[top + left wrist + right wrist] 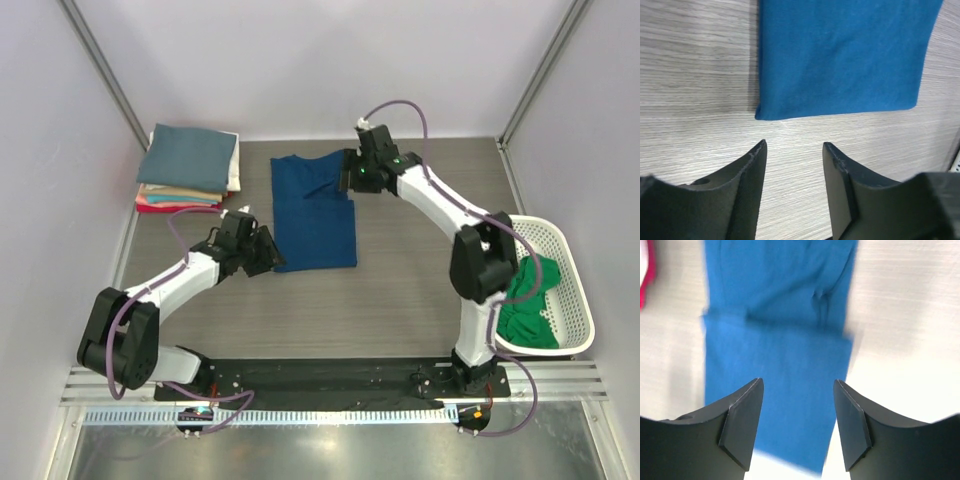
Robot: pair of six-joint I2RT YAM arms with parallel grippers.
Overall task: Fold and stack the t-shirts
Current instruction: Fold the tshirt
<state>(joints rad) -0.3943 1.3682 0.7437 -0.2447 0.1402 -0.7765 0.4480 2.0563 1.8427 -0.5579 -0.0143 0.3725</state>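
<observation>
Two grippers are open and both hold nothing. The left gripper (262, 250) has its jaws moderately apart, and in its wrist view we see bare table between the fingers (752, 165), with the near left corner of the blue t-shirt (313, 210) just in front of the tips. The right gripper (352, 178) is also spread, and it hangs over the far right part of the same shirt; in its wrist view the blue cloth fills the gap between the fingers (742, 420).

The blue t-shirt lies flat in the middle of the table (420, 300) as a long narrow strip. The sides look already turned in, and a step in the cloth shows where one layer ends. No print is visible on it.

We judge that the step in hand is the cross fold, which brings one short end of the strip onto the other. To do it well, each gripper should take one corner of the same short end and pinch all layers together, so the turned-in sides do not open. Then both should lift low and travel at an equal pace, so the edges meet squarely.

At the far left, the stack of folded t-shirts (190, 170) waits with a slate-blue one on top. The green t-shirt (528, 300) lies crumpled in the basket (575, 290) at the right.
</observation>
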